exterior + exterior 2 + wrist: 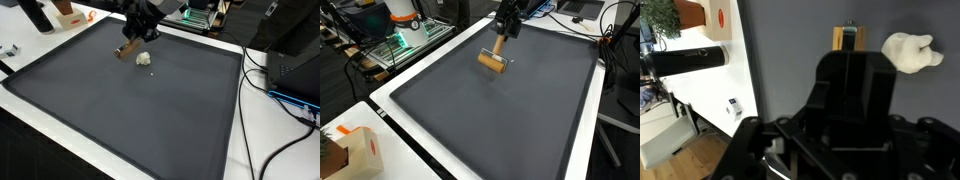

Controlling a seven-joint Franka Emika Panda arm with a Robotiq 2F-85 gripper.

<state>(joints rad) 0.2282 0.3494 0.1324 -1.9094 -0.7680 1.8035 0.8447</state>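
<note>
Dark grey mat (150, 120); jaws clamped on wooden roller (493, 62), white crumpled lump (143, 59) just beside.

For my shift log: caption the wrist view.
Tool holding wooden roller over dark mat, white crumpled lump beside it.

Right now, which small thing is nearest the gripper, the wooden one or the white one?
The wooden roller: its handle runs up into the gripper. The white lump lies apart on the mat.
</note>
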